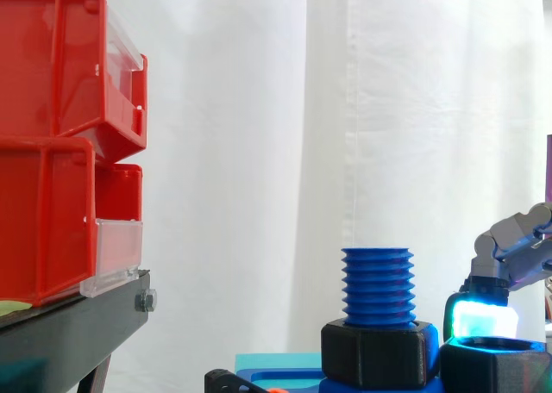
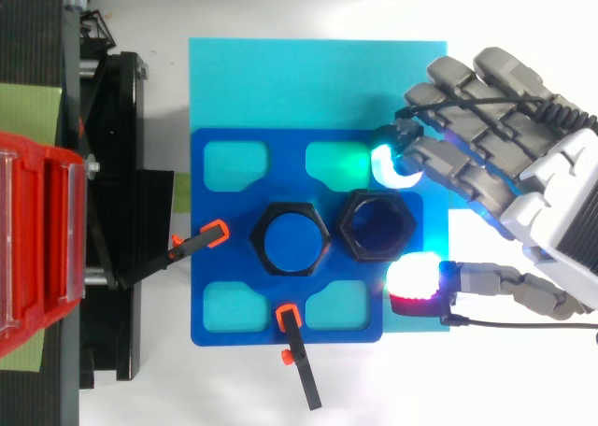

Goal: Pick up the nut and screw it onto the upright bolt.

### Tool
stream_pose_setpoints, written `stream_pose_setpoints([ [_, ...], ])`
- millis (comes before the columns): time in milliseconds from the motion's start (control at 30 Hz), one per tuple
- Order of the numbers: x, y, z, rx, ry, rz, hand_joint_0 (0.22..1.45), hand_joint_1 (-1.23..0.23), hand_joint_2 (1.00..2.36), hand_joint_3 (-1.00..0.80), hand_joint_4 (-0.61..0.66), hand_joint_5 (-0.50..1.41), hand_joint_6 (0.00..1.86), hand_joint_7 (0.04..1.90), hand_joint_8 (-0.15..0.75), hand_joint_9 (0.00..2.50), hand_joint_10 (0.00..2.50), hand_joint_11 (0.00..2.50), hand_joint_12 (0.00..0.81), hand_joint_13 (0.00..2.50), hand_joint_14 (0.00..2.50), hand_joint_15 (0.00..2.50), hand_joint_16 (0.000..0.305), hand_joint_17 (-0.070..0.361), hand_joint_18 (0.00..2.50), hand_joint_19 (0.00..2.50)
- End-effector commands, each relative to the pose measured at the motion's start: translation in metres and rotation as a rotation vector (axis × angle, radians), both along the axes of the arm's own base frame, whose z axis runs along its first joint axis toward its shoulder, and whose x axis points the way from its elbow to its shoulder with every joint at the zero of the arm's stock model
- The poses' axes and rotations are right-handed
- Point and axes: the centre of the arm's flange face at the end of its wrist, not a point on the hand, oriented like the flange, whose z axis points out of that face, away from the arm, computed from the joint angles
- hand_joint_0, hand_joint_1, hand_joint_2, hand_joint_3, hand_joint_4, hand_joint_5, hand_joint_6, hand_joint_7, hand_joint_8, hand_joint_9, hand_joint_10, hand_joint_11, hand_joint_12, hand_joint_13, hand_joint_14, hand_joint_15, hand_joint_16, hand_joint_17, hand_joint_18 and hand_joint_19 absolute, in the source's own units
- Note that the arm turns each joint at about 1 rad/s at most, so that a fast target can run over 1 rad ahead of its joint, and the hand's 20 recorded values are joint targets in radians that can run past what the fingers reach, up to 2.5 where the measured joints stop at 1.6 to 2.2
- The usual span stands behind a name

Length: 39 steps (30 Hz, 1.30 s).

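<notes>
A blue threaded bolt (image 1: 377,285) stands upright in a black hex collar (image 1: 378,354) on the blue fixture plate (image 2: 217,300). From above, the bolt (image 2: 292,238) shows as a blue disc inside that collar. Just to its right a loose black nut (image 2: 377,224) lies flat on the plate; in the side view the nut (image 1: 493,367) sits at the bottom right. My hand (image 2: 551,183) reaches in from the right and straddles the nut. A cyan-glowing fingertip (image 2: 391,164) hovers off its far side, and the red-glowing thumb pad (image 2: 416,286) off its near side. Neither pad touches the nut.
Red bins (image 1: 52,152) are stacked on a black stand (image 1: 73,328) to the left. Two black clamps with orange tips (image 2: 198,244) (image 2: 295,347) hold the plate's left and front edges. A cyan mat (image 2: 280,80) lies under the plate.
</notes>
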Motion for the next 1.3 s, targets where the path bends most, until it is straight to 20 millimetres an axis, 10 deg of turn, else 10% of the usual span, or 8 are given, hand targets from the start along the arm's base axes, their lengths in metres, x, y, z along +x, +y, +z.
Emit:
stream_pose_setpoints([
  [0,-0.0002,-0.0003,-0.0001,-0.001,0.001,-0.001,0.33,-0.65,1.0,-0.5,0.28,-0.24,0.5,1.01,0.319,0.25,0.0,0.12,0.423,0.29,0.0,0.0,0.059,0.134,0.24,0.0],
  [1267,0.0046,0.0007,0.0032,0.0,-0.033,-0.007,0.31,-0.6,1.0,-0.5,0.32,-0.24,0.5,1.03,0.335,0.26,0.0,0.14,0.441,0.31,0.0,0.0,0.064,0.143,0.3,0.0],
])
